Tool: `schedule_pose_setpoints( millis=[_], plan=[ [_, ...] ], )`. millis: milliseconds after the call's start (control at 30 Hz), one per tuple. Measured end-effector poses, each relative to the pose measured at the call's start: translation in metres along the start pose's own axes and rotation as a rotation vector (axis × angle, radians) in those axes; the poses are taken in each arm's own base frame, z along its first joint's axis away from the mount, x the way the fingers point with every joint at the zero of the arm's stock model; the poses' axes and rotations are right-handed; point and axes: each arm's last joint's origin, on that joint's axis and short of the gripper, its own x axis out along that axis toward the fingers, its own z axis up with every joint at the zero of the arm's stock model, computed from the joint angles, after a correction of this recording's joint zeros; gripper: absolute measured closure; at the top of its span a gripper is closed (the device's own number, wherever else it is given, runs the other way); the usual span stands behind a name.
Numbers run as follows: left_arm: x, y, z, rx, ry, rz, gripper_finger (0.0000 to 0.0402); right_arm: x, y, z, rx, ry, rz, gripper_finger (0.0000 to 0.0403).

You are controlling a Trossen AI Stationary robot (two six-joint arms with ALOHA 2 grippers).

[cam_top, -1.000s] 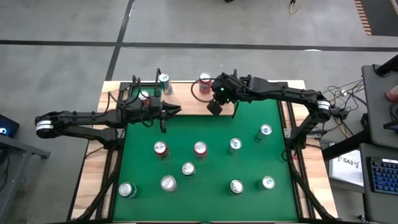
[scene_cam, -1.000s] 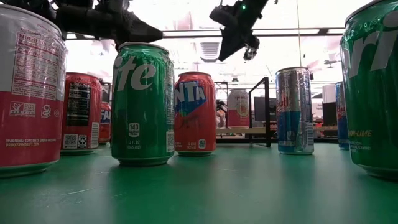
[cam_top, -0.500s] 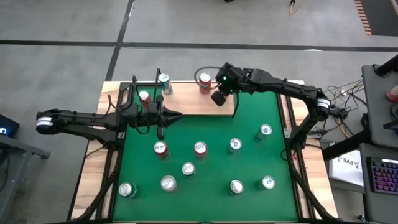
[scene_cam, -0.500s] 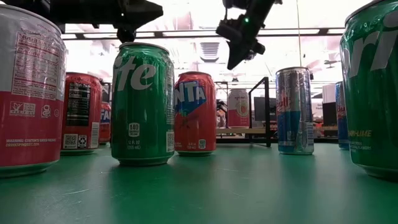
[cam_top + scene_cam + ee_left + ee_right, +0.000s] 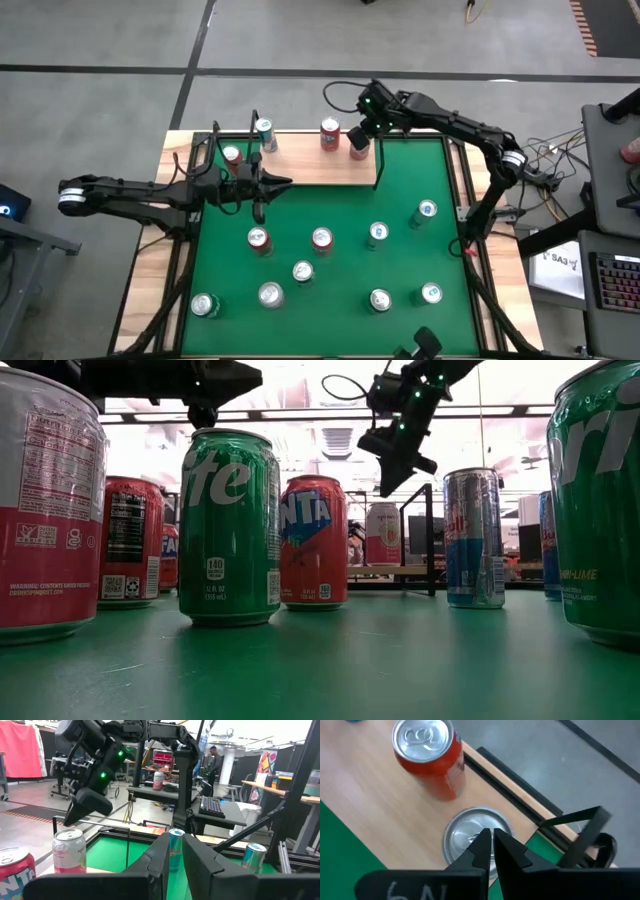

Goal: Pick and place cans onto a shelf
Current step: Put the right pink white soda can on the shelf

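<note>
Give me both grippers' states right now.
Left gripper: shut, holding nothing, over the table beside the shelf.
Right gripper: shut, empty, above a can on the shelf.

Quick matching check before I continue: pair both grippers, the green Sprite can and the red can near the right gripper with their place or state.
1. right gripper
2. left gripper
3. green Sprite can
4. red can

a. stands on the green table
b. fingers shut, above a silver-topped can
c. fingers shut, empty, at the shelf front edge
d. upright on the shelf

Pairs: 1-b, 2-c, 3-a, 4-d
</note>
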Motion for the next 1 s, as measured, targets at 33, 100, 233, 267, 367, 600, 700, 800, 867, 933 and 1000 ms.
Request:
schedule_pose_setpoints(
  millis=[33,100,233,267,367,600,700,800,867,933,1000],
  plan=[
    [0.0,0.0,0.0,0.002,0.0,0.0,0.0365,0.002,0.0,0.0,-0.003,0.004,-0.001,0.039],
    [0.0,0.0,0.0,0.008,0.0,0.0,0.0365,0.005,0.0,0.0,-0.011,0.009,-0.003,0.039],
    [0.0,0.0,0.0,0.008,-0.001,0.0,0.0365,0.007,-0.001,-0.001,-0.013,0.012,-0.051,0.039],
    [0.0,0.0,0.0,0.008,-0.001,0.0,0.0365,0.007,-0.001,-0.001,-0.012,0.013,-0.056,0.039],
    [0.0,0.0,0.0,0.008,0.0,0.0,0.0365,0.007,-0.001,-0.002,-0.004,0.027,-0.059,0.039],
    [0.0,0.0,0.0,0.008,-0.001,0.0,0.0365,0.006,-0.002,-0.007,0.004,0.072,-0.068,0.039],
    [0.0,0.0,0.0,0.008,0.0,0.0,0.0365,0.006,-0.002,-0.008,0.005,0.081,-0.07,0.039],
    [0.0,0.0,0.0,0.008,0.0,0.0,0.0365,0.006,-0.002,-0.009,0.012,0.091,-0.073,0.039],
    [0.0,0.0,0.0,0.009,0.0,0.0,0.0365,0.006,-0.002,-0.009,0.011,0.097,-0.075,0.039],
    [0.0,0.0,0.0,0.009,0.0,0.0,0.0365,0.006,-0.002,-0.01,0.011,0.101,-0.075,0.039],
    [0.0,0.0,0.0,0.009,0.0,0.0,0.0365,0.006,-0.002,-0.01,0.012,0.106,-0.077,0.039]
  ],
)
